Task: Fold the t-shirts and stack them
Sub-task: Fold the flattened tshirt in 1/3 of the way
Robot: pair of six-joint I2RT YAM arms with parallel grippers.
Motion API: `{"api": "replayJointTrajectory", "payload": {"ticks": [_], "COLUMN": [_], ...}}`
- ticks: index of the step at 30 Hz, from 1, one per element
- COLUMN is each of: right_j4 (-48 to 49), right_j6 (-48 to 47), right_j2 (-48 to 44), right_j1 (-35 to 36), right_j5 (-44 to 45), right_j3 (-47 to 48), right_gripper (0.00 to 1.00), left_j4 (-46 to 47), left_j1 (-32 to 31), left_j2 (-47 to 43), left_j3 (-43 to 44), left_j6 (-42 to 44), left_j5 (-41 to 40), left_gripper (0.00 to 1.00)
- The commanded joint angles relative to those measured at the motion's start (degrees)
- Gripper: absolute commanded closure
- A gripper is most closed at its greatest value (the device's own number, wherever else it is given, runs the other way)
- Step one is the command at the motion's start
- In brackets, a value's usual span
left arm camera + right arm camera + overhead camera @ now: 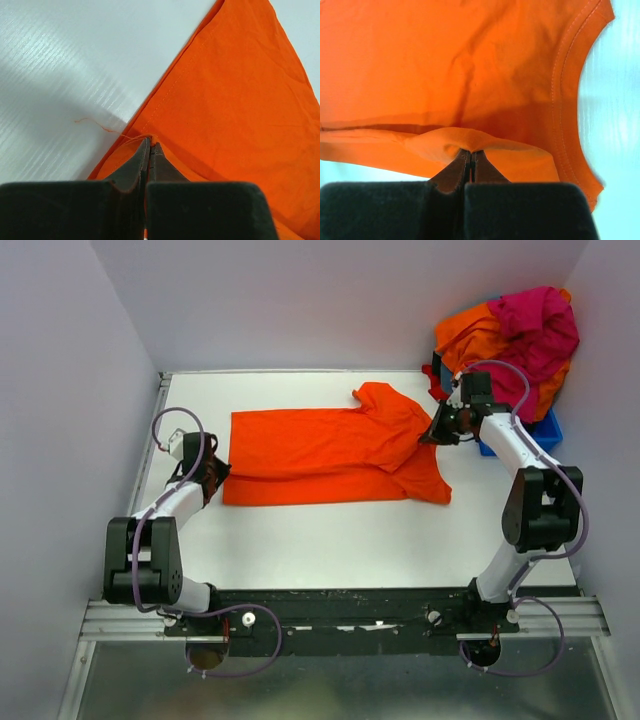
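Bright orange cotton t-shirt [330, 455] lies spread mid white tabletop [330, 550], hem end flat, collar end rumpled. A loose orange thread [97, 125] trails off its hem corner. Past the shirt's collar end, a heap of orange, magenta and red t-shirts [520, 330] fills a blue plastic bin [548, 430], close behind the right arm. Left fingers [134, 167] pinched closed on the shirt's hem corner; left arm low, forearm reaching toward the shirt. Right fingers [451, 172] closed on a raised fold near the neckline; right arm elbow-up, wrist turned toward the shirt.
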Motion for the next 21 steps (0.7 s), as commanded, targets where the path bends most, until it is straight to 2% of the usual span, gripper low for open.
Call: {"api": "replayJointTrajectory", "payload": {"ticks": [1, 7, 8, 9, 10, 11, 12, 13, 15, 17, 21], "right_j4": [-2.7, -4.4, -4.9, -5.0, -4.6, -3.9, -2.5, -0.9, 4.0, 7.9, 13.1], "right_j6": [-1.4, -1.3, -1.2, -1.0, -0.5, 0.3, 1.2, 2.1, 4.2, 6.2, 11.1], "right_j2": [2.2, 7.0, 7.8, 8.6, 8.9, 8.6, 7.4, 5.6, -1.7, -8.0, -18.5], "right_j1": [0.2, 0.2, 0.2, 0.3, 0.3, 0.3, 0.3, 0.3, 0.3, 0.3, 0.3], "right_j5": [1.8, 2.9, 2.8, 2.8, 3.1, 3.7, 3.3, 3.2, 3.4, 3.8, 4.5], "right_j3": [3.7, 9.7, 11.1, 12.1, 12.6, 12.5, 11.2, 8.9, 1.9, -7.4, -23.0], "right_gripper": [0.99, 0.99, 0.94, 0.79, 0.55, 0.46, 0.45, 0.44, 0.38, 0.37, 0.39], "left_j4": [2.1, 5.1, 5.3, 5.8, 6.0, 5.2, 3.8, 3.2, 1.1, 1.8, 0.8], "left_j1": [-0.2, -0.2, -0.2, -0.2, -0.2, -0.2, -0.2, -0.2, -0.2, -0.2, -0.2], "left_j2": [2.3, 5.4, 6.1, 6.9, 8.0, 9.1, 9.7, 10.0, 7.6, 2.7, -8.5], "left_j3": [2.7, 4.0, 4.4, 5.0, 5.9, 7.2, 8.3, 9.2, 9.0, 5.4, -2.3], "left_j6": [0.9, 1.2, 0.9, 1.1, 1.6, 1.9, 2.2, 3.2, 3.6, 2.4, -1.2], "left_j5": [-2.1, -1.8, -1.9, -1.8, -1.1, -0.7, -0.7, 0.2, -0.2, -0.5, -0.6], "left_gripper": [1.0, 1.0, 1.0, 1.0, 0.87, 0.49, 0.33, 0.27, 0.23, 0.23, 0.29]}}
